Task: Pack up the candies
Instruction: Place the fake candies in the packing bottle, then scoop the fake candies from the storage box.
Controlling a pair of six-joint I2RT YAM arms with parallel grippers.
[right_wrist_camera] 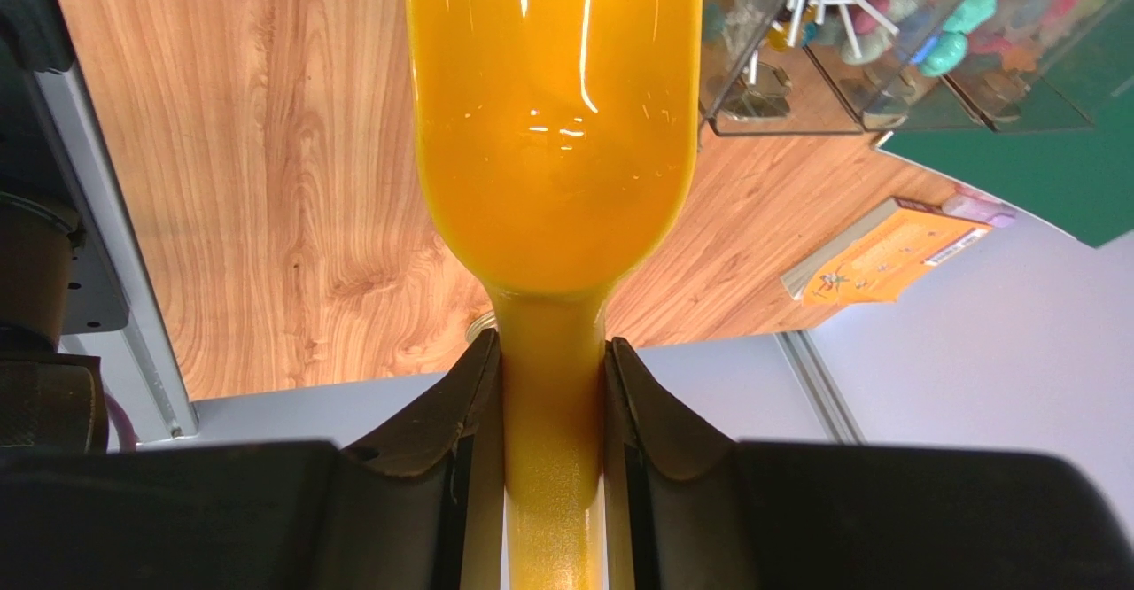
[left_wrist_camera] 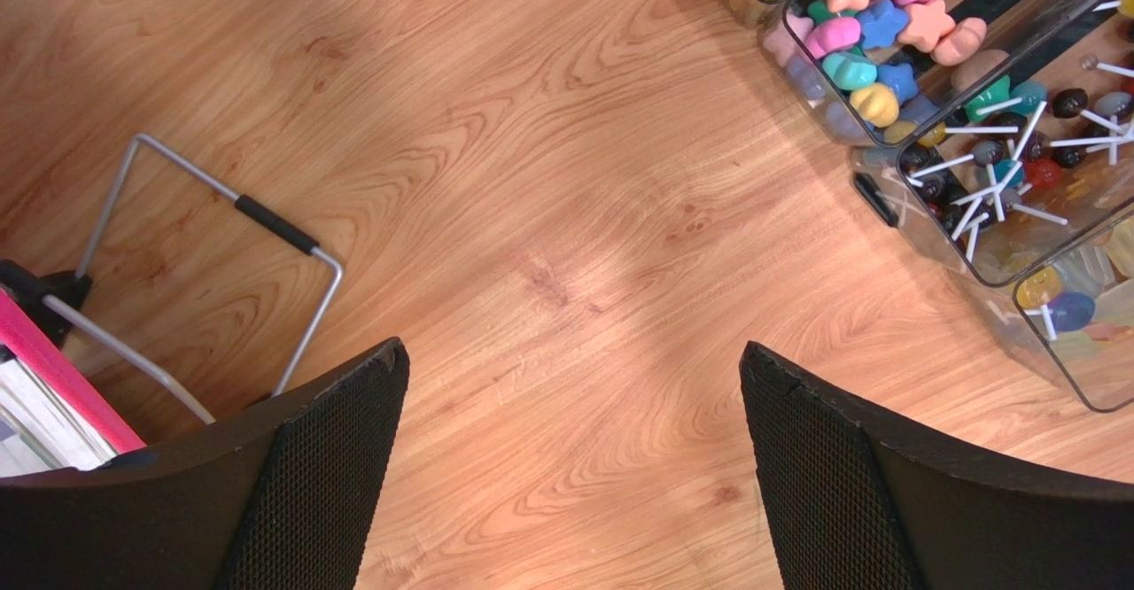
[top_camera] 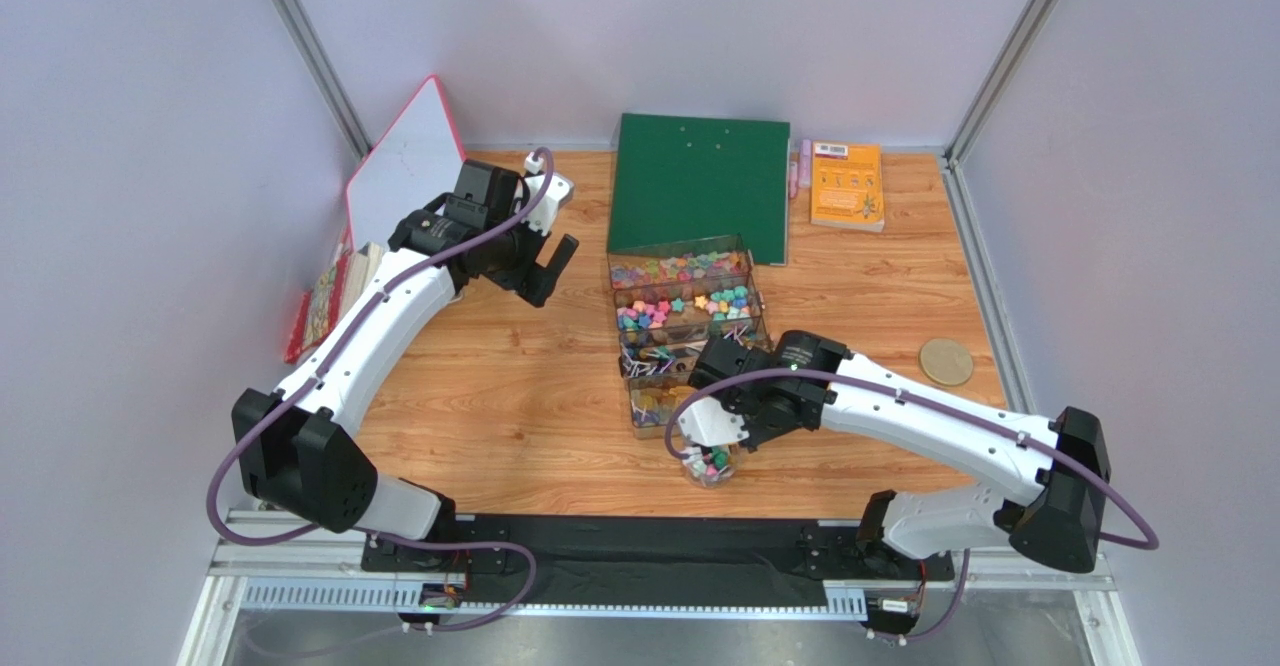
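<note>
At the centre of the wooden table (top_camera: 496,396), a clear compartmented box (top_camera: 679,288) is holding the candies (top_camera: 706,306), pink, blue, yellow and green, in its far compartments, with lollipops (left_wrist_camera: 998,165) lying in the nearer ones; at 9 o'clock from the box, the left gripper (top_camera: 549,269) is hovering above bare wood, its 2 fingers spread wide and grasping nothing; at 6 o'clock from the box, the right gripper (right_wrist_camera: 553,364) is clenching the handle of the yellow scoop (right_wrist_camera: 553,125), and in the top view a small clear cup (top_camera: 706,467) with a few coloured sweets is sitting just beneath it; a green folder (top_camera: 699,186) is lying at 12 o'clock.
</note>
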